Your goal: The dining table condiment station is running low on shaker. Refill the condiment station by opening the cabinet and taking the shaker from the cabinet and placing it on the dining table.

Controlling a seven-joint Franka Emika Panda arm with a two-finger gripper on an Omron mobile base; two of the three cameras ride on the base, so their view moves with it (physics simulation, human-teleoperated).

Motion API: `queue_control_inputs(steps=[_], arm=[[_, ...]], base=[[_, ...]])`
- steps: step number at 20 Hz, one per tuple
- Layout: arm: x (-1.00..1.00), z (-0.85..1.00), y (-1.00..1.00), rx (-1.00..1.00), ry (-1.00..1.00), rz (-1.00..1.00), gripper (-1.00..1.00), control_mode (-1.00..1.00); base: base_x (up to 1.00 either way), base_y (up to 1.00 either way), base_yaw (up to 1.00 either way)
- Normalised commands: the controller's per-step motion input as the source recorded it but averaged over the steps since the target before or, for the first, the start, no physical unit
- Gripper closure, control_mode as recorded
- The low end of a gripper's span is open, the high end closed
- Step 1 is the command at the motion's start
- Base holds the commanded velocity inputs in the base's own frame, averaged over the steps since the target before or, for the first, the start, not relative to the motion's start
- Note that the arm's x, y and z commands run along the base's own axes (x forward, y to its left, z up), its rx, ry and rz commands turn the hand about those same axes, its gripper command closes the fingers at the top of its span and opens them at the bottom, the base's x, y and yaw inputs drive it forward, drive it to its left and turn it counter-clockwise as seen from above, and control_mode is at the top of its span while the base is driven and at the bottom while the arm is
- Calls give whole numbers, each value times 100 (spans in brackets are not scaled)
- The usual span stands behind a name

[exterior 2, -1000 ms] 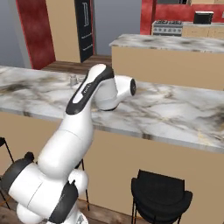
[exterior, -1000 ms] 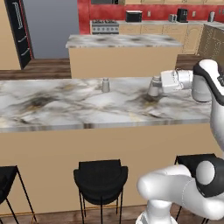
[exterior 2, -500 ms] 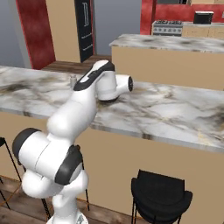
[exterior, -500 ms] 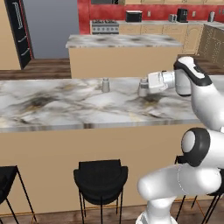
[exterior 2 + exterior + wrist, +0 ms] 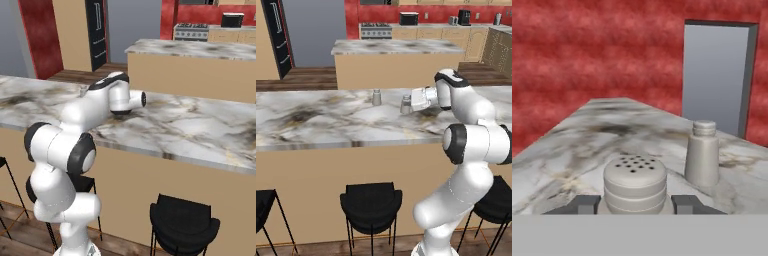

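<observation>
Two dark fingertips (image 5: 587, 202) flank the shaker (image 5: 635, 182) in the hand view, one on each side of its perforated cap, so the gripper (image 5: 635, 204) is clenched on the shaker. In the left base view the gripper (image 5: 412, 102) reaches left from the arm's white wrist, with the shaker (image 5: 405, 105) at its tip, low over the marble top of the dining table (image 5: 316, 120); whether its base touches the marble I cannot tell. A second shaker (image 5: 376, 97), taller and narrow-necked in the hand view (image 5: 702, 156), stands upright on the table just left of the held one and a little farther from the robot, apart from it. The arm bends over the near edge of the table, and in the right base view its wrist lies above the marble (image 5: 200, 130). Black stools (image 5: 371, 205) stand along the near side of the table under the tan wood front. Beyond the table is a second marble counter (image 5: 396, 47) and, at the far wall, a red backsplash with a stove (image 5: 375, 31) and a black microwave (image 5: 408, 18).
</observation>
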Motion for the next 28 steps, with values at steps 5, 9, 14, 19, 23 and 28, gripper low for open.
queue_control_inputs(steps=[5,9,14,19,23,28], arm=[[38,-29,19,0,0,4,100,-100],[38,-32,23,0,0,4,100,-100],[18,-32,27,0,0,4,100,-100],[1,-43,24,-1,0,5,100,-100],[0,-59,2,0,-2,8,100,-100],[-1,-60,0,0,-3,7,100,-100]], base=[[0,0,0],[0,0,0],[0,0,0],[0,0,0],[0,0,0],[0,0,0]])
